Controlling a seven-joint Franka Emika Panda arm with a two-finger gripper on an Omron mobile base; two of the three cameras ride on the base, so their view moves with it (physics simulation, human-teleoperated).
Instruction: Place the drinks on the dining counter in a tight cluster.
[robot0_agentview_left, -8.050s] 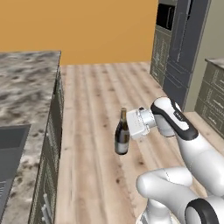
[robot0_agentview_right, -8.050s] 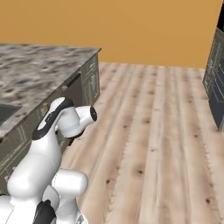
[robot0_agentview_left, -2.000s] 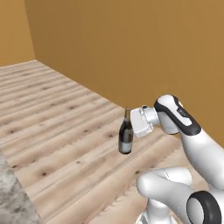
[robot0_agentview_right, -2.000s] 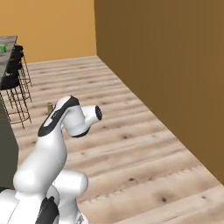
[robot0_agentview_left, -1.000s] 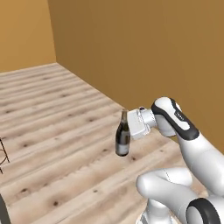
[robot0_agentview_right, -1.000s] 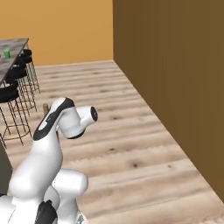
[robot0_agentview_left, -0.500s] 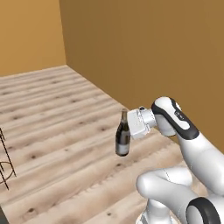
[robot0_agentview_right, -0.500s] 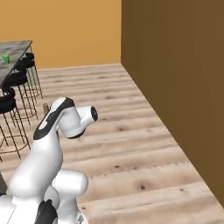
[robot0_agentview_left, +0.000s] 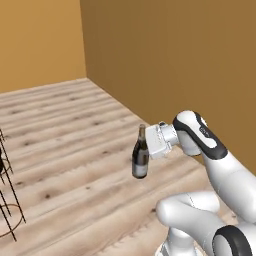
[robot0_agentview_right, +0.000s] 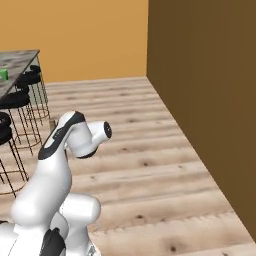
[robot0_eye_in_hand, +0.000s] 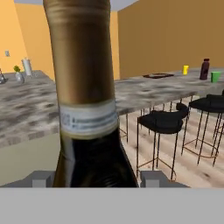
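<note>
We hold the dark wine bottle (robot0_agentview_left: 140, 160) upright in our gripper (robot0_agentview_left: 150, 146), up in the air over the wooden plank floor (robot0_agentview_left: 75, 150). Our fingers pinch it on both sides. Up close, its neck is wrapped in shiny gold foil, and the glass below is black and round. The dining counter (robot0_eye_in_hand: 144, 92) has a bumpy-looking grey stone top. Far down it stand the maroon bottle (robot0_eye_in_hand: 204, 69), a yellow cup (robot0_eye_in_hand: 185, 70) and a green cup (robot0_eye_in_hand: 215, 77). Round black stools (robot0_eye_in_hand: 164, 120) on thin wire legs sit beside it.

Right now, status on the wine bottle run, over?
Gripper shut on wine bottle, upright, off the floor. Dining counter ahead; maroon bottle on its far end. Black bar stools line its near side.
</note>
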